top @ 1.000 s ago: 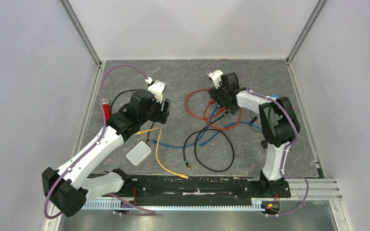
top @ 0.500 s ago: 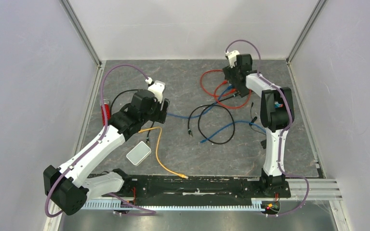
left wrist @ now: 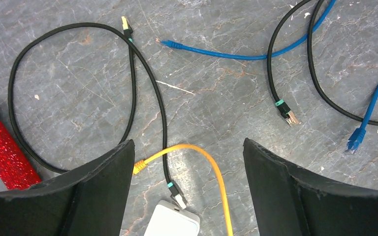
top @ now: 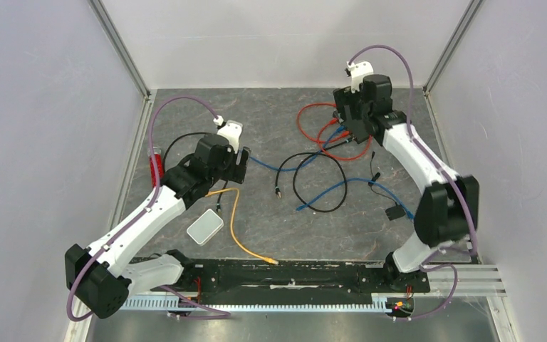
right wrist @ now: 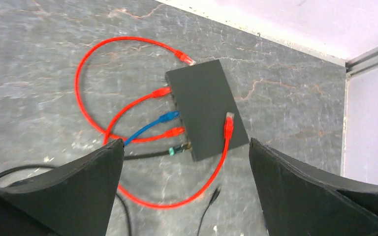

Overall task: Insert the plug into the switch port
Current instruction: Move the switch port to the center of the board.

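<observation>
The switch [right wrist: 204,108] is a flat dark grey box lying on the table below my right gripper [right wrist: 185,141], which hangs above it, open and empty. Red, blue, red and black plugs sit at the ports along its left side. A loose red plug [right wrist: 228,123] rests on top of the switch. In the top view my right gripper [top: 349,117] covers most of the switch. My left gripper [left wrist: 187,142] is open and empty over a black cable plug [left wrist: 177,192] that touches a white box [left wrist: 174,221]. From above, the left gripper [top: 238,160] shows at the left-middle.
An orange cable [left wrist: 211,167] curves between the left fingers. A blue plug [left wrist: 170,44], a second black plug [left wrist: 285,110] and another blue plug [left wrist: 354,142] lie loose. A red glittery cylinder [left wrist: 2,157] lies at the left. The back wall is close behind the switch.
My right gripper has gone to the back right, and the red, blue and black cables have shifted that way with it. Its elbow has swung out to the right. The left arm has hardly moved.
</observation>
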`<action>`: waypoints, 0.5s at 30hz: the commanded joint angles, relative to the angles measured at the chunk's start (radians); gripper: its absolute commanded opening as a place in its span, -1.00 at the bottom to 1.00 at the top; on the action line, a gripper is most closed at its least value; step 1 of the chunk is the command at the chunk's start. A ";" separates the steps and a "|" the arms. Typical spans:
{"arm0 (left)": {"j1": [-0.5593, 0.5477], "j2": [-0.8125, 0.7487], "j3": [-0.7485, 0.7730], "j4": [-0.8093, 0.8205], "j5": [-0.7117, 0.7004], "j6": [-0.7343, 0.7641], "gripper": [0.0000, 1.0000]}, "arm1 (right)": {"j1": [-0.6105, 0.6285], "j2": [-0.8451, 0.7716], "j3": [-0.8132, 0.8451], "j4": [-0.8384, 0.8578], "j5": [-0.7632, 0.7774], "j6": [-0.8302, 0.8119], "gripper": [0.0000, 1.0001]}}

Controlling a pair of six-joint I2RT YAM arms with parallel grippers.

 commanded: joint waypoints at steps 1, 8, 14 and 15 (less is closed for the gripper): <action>-0.003 -0.005 -0.026 0.007 0.008 -0.076 0.72 | 0.036 -0.177 -0.132 -0.039 -0.024 0.134 0.96; 0.031 0.044 -0.077 -0.079 -0.015 -0.220 0.58 | 0.119 -0.367 -0.364 -0.043 -0.054 0.206 0.96; 0.132 0.061 -0.141 -0.135 -0.139 -0.626 0.61 | 0.124 -0.452 -0.448 0.007 -0.101 0.301 0.96; 0.143 0.057 -0.149 -0.146 -0.154 -0.679 0.62 | 0.125 -0.459 -0.457 0.013 -0.124 0.306 0.96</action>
